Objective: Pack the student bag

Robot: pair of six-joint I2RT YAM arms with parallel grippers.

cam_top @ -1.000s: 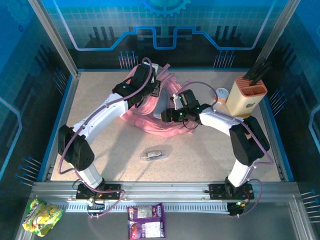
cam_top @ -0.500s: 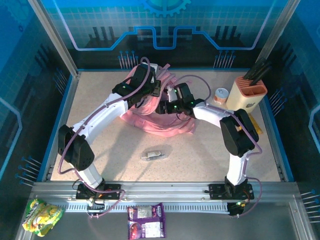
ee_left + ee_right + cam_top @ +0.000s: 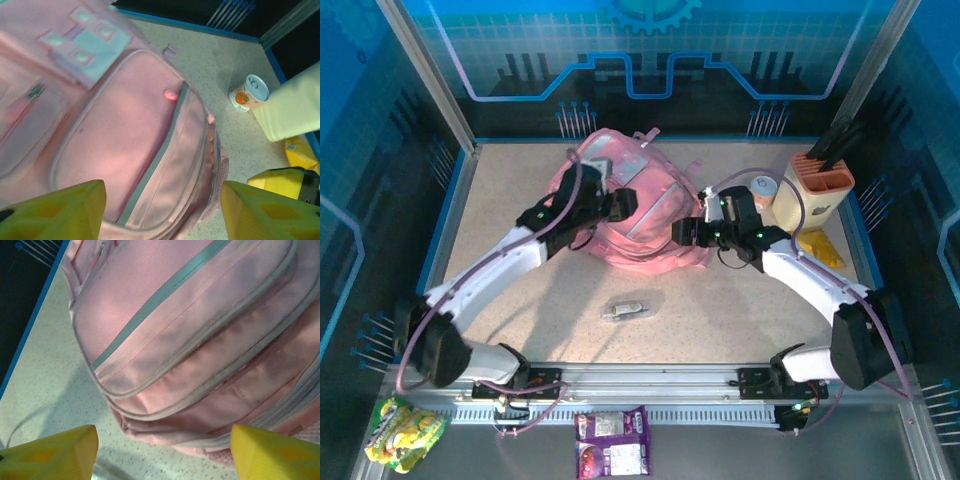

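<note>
Letting go of the student bag (image 3: 645,215), now settling flat instead of bunched. Drawing the left gripper (image 3: 623,203) back nearward and the right gripper (image 3: 680,232) rightward, jaws spreading.

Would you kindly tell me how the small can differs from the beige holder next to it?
The small can is round and white with an orange picture; the beige holder is boxy with an orange top. The can is far smaller than the holder. The holder has dark handles sticking out; the can's top is closed. Both stand upright on the table.
</note>
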